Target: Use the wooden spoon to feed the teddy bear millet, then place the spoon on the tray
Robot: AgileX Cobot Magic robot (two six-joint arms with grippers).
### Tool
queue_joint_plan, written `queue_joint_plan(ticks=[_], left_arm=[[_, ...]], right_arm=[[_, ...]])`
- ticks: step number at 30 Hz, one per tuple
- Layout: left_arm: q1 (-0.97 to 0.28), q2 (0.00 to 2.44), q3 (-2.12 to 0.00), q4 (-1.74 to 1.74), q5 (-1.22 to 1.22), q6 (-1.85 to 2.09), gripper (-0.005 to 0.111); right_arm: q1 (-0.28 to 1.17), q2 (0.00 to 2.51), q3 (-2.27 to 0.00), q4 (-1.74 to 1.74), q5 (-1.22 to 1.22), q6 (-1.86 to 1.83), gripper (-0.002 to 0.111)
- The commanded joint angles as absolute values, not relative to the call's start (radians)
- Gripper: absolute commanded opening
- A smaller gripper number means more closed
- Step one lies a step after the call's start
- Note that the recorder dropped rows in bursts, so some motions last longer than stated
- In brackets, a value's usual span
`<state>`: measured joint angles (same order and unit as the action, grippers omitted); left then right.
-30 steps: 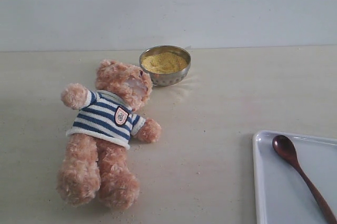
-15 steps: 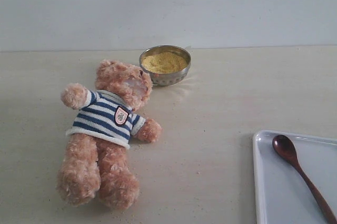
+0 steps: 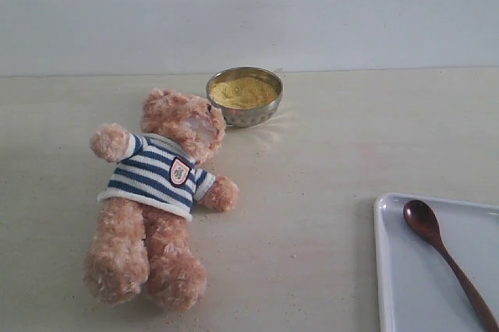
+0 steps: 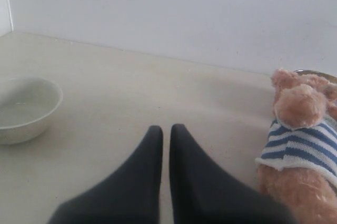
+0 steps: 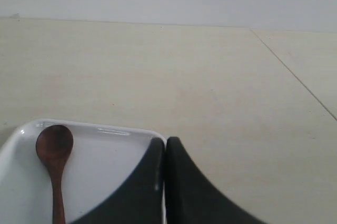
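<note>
Wooden spoon [image 3: 452,268], dark and glossy, lies inside the white tray [image 3: 380,270] at the near right of the table [image 3: 335,145], with its oval bowl toward the far side and its handle running out of the exterior view. Teddy bear [image 3: 160,184] lies face up well apart to the left, its head just beside the metal bowl [image 3: 248,118] of millet [image 3: 243,92]. Left jaws and right jaws are both closed and empty; the right jaws hang over the tray's corner rim, near the spoon but not touching it. Judged handling: the spoon is light, rigid and probably slippery from its finish, and its thin handle lies flat on the tray, leaving little to pinch. A hold across the mid-handle would likely keep the spoon bowl level, since loose grains spill with any tilt. The bear is soft and yields to contact.
</note>
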<state>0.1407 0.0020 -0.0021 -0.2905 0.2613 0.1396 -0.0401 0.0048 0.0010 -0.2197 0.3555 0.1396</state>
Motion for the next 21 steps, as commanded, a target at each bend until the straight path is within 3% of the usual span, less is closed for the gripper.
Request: queue_joint_plan(ticks=[1, 12, 16, 21], left_arm=[[0.142, 0.000, 0.000, -0.295, 0.255, 0.139, 0.005], [0.142, 0.000, 0.000, -0.287, 0.255, 0.139, 0.005], [0.135, 0.000, 0.000, -0.047, 0.344, 0.127, 0.005], [0.076, 0.000, 0.000, -0.033, 0.374, 0.205, 0.005]], right_arm=[[-0.040, 0.000, 0.000, -0.230, 0.357, 0.141, 0.000], [-0.040, 0.000, 0.000, -0.230, 0.357, 0.143, 0.000], [-0.040, 0.000, 0.000, -0.226, 0.357, 0.143, 0.000], [-0.040, 0.000, 0.000, -0.224, 0.357, 0.143, 0.000]])
